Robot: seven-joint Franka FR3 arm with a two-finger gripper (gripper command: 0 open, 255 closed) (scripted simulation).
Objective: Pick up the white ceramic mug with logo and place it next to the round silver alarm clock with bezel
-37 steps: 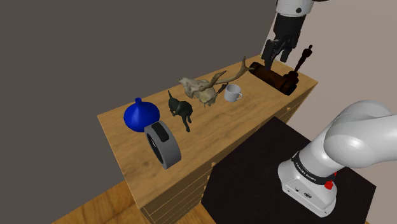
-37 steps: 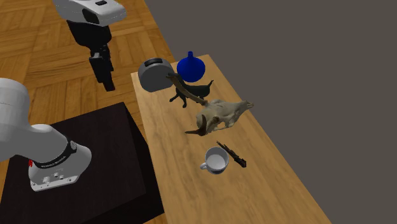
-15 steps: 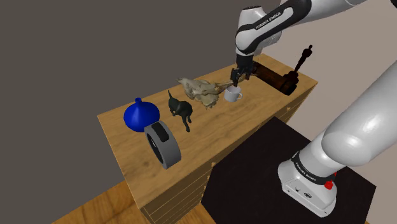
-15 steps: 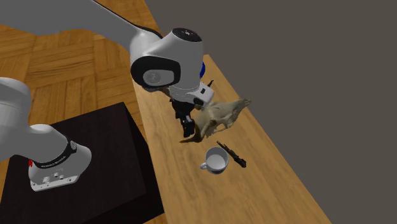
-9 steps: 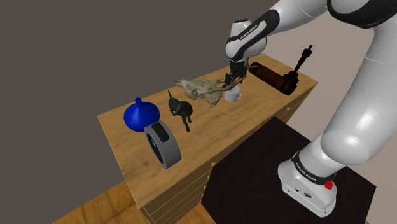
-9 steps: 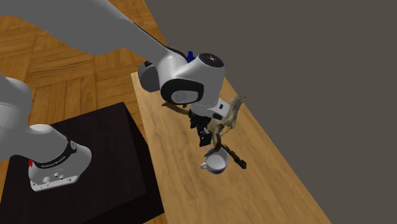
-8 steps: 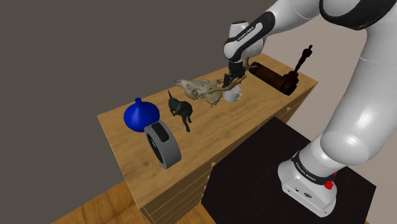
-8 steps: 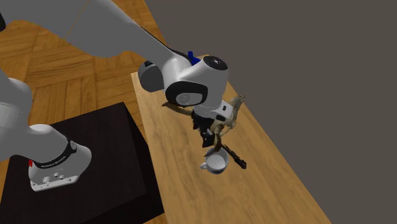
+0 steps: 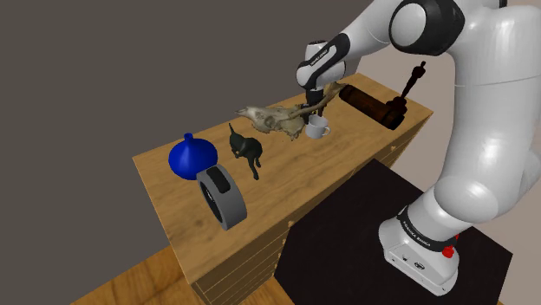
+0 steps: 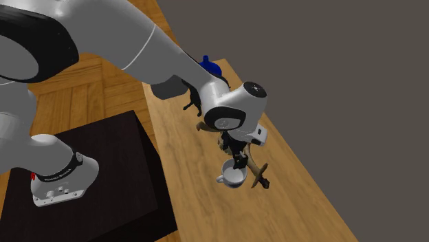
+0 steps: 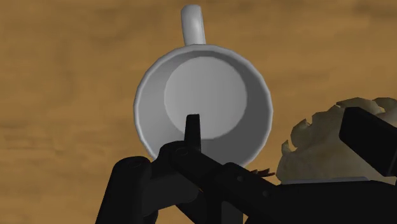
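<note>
- Mug (image 11: 203,83) sits upright on the wood top (image 9: 172,197), right beside the skull (image 9: 270,120). Clock (image 9: 222,197) is well apart at the other end, past the dog (image 9: 246,149) and vase (image 9: 192,158).
- Gripper (image 10: 238,159) hangs just above the mug, fingers apart, nothing held. In the wrist view one finger looks to be over the bowl, the other out over the skull.
- Judging by pose, we're at the grasp step. We'd go for a rim pinch: one finger inside, one outside, wall between.
- Risk: outer finger lands on skull or antler (image 10: 256,172), which is v. close to the mug. We'd rotate so it drops on bare wood, clear of the handle.
- Descend straight and slow, closing only w/ the wall well between the fingers.
- Lift vertical before traversing, else we drag the skull.
- Carry high over dog + vase, set down beside clock w/o bumping it.
</note>
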